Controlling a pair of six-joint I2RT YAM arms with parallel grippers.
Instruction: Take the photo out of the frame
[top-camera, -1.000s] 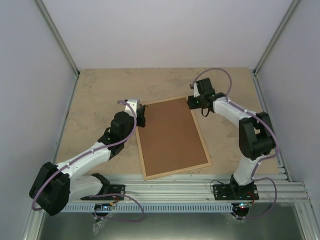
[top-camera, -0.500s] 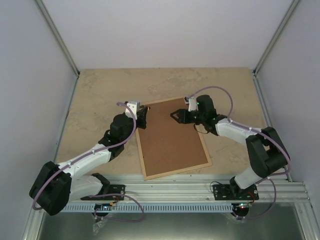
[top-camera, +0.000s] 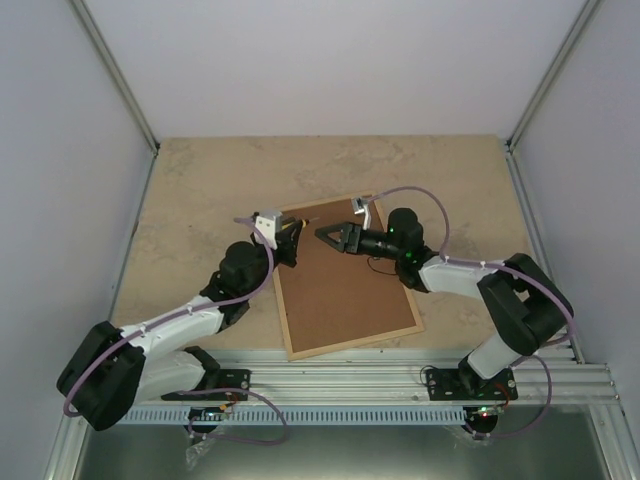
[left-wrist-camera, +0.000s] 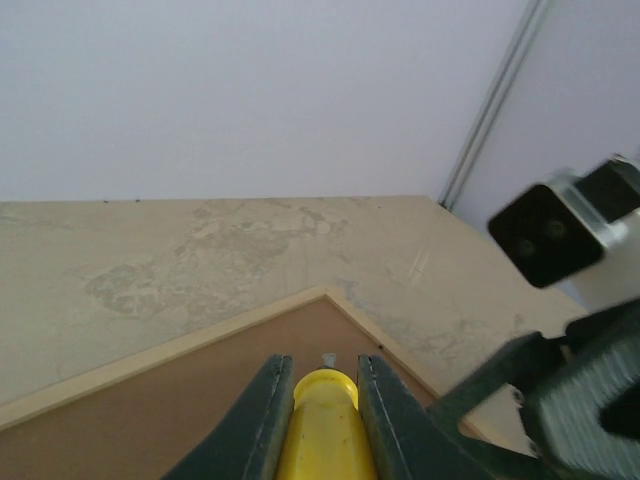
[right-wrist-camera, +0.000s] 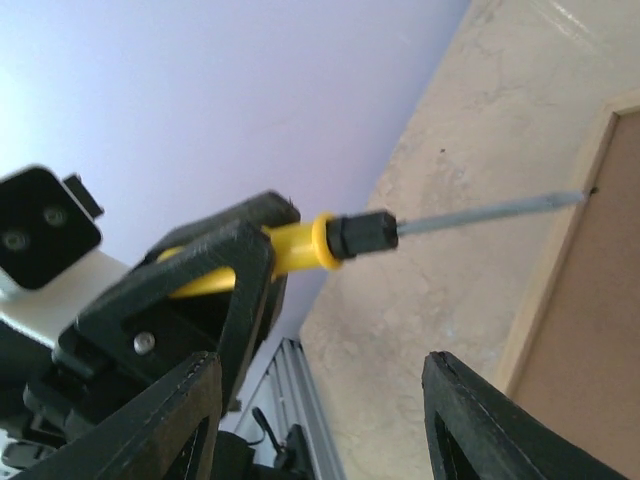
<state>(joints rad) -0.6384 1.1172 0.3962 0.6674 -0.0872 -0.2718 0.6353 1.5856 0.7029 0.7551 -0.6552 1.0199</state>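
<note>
Three pale walls close in the left, far and right sides; one beige, stone-patterned table fills the floor of the cell, with ribbed metal rails along its near edge; two arms stand on those rails, the left arm and the right arm, each reaching in towards the middle.

One frame lies flat at the table's centre, turned a little off square, back side up; its thin pale moulding runs round one brown backing board; the photo is hidden beneath the board and shows in no view.

The right gripper hangs over the far left part of the board, its fingers spread wide with nothing between them; it is just beside the left gripper, which is over the frame's far left corner.

The left gripper's fingers are closed tight on the yellow handle of one screwdriver; a black collar and a thin metal shaft stick out past the fingers; the shaft points almost level towards the right gripper, high above the board.
</note>
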